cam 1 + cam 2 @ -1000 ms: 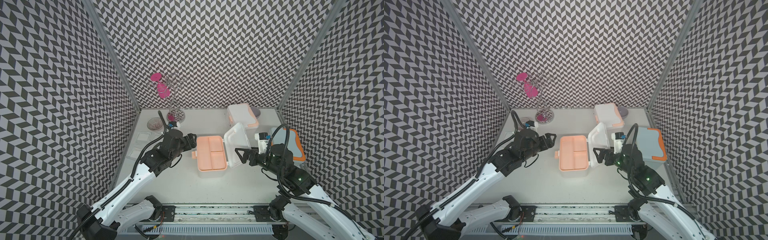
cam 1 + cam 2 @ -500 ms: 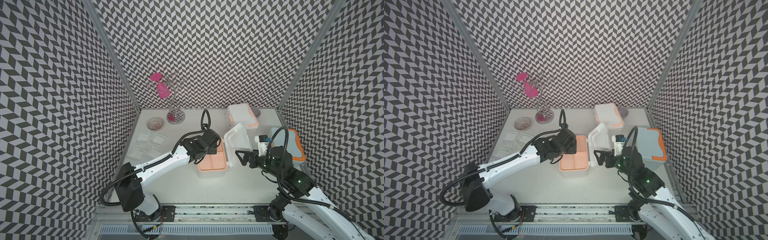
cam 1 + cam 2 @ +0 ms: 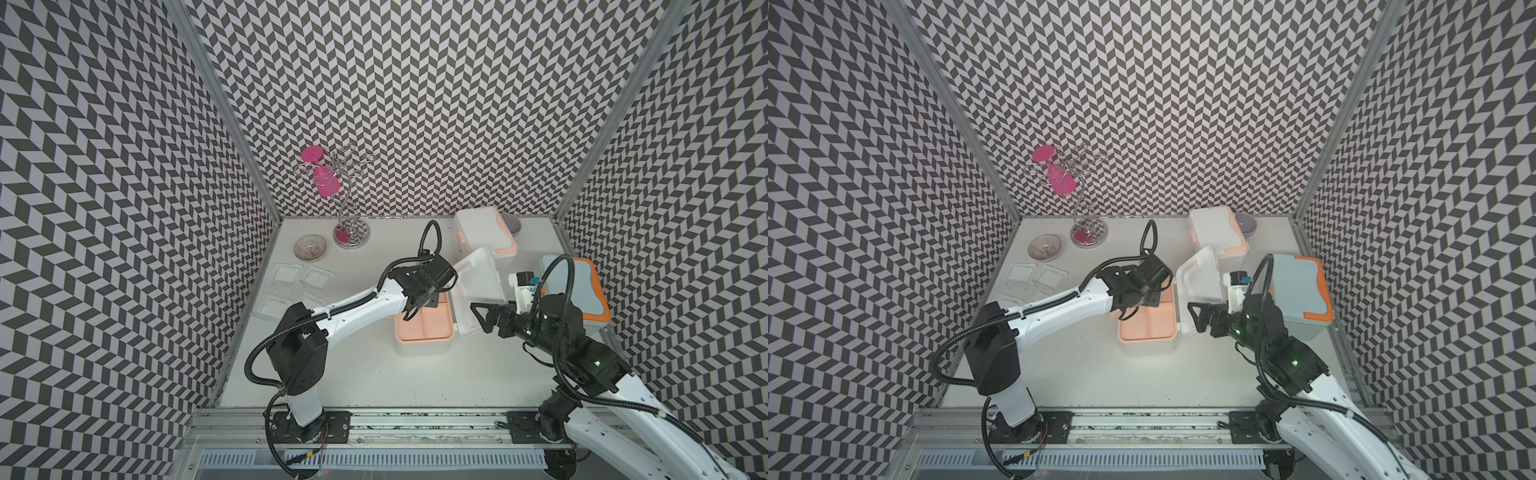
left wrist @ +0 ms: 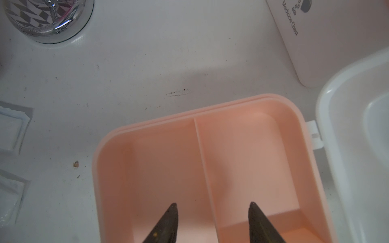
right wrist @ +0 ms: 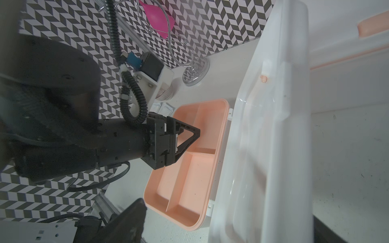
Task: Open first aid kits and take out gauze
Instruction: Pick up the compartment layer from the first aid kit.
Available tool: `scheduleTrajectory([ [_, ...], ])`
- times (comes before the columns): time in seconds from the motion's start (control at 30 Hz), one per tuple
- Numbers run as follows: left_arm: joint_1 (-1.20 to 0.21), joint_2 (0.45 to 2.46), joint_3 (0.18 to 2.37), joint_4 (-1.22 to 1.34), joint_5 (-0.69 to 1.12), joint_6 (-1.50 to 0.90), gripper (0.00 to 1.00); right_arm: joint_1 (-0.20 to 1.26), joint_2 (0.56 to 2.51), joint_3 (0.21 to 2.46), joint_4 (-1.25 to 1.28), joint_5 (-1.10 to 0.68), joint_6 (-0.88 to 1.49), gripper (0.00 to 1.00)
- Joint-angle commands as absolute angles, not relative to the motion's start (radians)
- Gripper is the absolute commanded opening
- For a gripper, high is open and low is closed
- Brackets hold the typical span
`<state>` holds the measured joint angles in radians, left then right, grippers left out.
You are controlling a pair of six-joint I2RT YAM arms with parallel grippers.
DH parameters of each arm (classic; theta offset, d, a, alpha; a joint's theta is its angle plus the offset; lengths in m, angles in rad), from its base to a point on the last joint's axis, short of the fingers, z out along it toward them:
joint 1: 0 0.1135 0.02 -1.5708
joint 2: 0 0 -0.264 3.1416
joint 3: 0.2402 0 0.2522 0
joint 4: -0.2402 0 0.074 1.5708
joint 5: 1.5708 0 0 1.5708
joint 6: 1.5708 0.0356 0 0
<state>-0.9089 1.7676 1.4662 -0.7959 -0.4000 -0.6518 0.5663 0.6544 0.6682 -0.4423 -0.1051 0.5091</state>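
A white first aid kit (image 3: pixel 419 351) stands open mid-table, and the compartments of its peach tray (image 4: pixel 242 151) that I can see are bare. My left gripper (image 4: pixel 213 204) hovers open over the tray, its fingers either side of the divider, holding nothing. My right gripper (image 3: pixel 482 318) is open wide at the raised lid (image 3: pixel 478 286); one finger (image 5: pixel 126 221) shows, the other is hidden behind the lid. Several wrapped gauze (image 3: pixel 299 286) pads lie on the table at the left. A closed white kit (image 3: pixel 484 228) sits at the back, a pale blue kit (image 3: pixel 577 286) at the right.
A ribbed glass bowl (image 3: pixel 310 248) and a wire stand (image 3: pixel 351 232) carrying a pink glass stand at the back left. A grey bowl (image 3: pixel 513 224) sits behind the back kit. Patterned walls close in the table on three sides.
My left arm has swung from the table's left side to over the open tray, its jaws narrowing. The gauze pads it covered now show. The right arm has barely moved.
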Motion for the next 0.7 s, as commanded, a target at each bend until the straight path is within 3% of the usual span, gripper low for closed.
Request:
scheduleTrajectory([
  [0.0, -0.9, 1.786, 1.501, -0.82, -0.427, -0.645, 0.48, 0.563, 0.65, 0.655, -0.406, -0.094, 0.492, 0.98],
  [0.13, -0.886, 1.813, 1.497, -0.812, -0.407, -0.635, 0.34, 0.563, 0.652, 0.656, -0.406, -0.094, 0.486, 0.98],
  [0.43, -0.857, 1.838, 1.493, -0.773, -0.352, -0.621, 0.32, 0.563, 0.661, 0.656, -0.403, -0.097, 0.483, 0.99],
  [0.53, -0.845, 1.839, 1.493, -0.752, -0.322, -0.617, 0.21, 0.563, 0.664, 0.659, -0.402, -0.1, 0.482, 0.98],
  [0.67, -0.833, 1.833, 1.493, -0.735, -0.301, -0.617, 0.14, 0.561, 0.664, 0.663, -0.402, -0.103, 0.483, 0.98],
])
